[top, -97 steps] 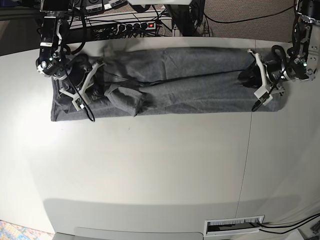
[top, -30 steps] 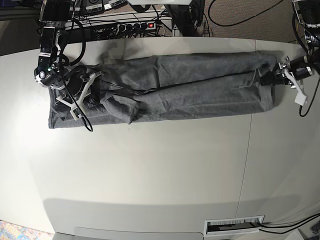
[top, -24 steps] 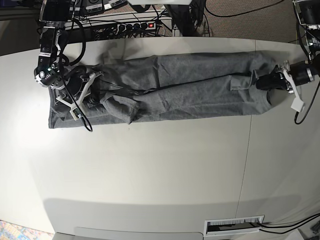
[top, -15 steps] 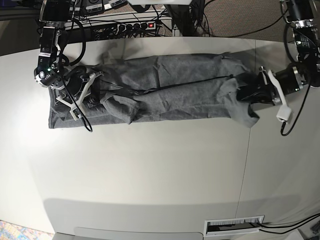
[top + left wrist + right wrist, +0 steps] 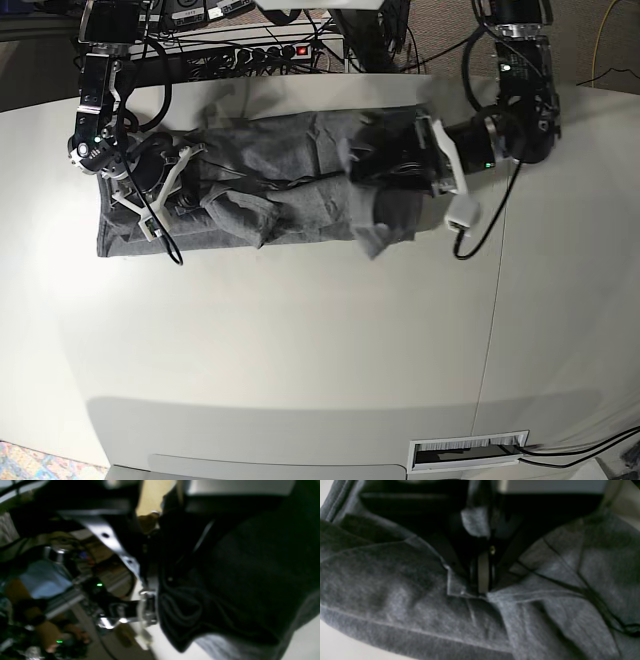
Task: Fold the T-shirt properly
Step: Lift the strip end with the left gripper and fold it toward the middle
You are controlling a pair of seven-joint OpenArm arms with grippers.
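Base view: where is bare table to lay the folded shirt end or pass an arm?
Bare: the white table in front of the heather-grey cotton T-shirt, and right of the left gripper. Crowded: the back strip under both arms.

Base view evenly lit from overhead — pale table bright, slightly washed at left centre, soft grey shadow band along lower edge. Mild barrel curve at frame edges. Sharp overall, fabric of T-shirt readable.

Left wrist view dim and heavily smeared by motion blur; right half nearly black, clutter at left out of focus, small green lights at lower left.

Right wrist view soft, too close for focus — upper centre in deep shadow, weave blurred, pale strip at lower left.
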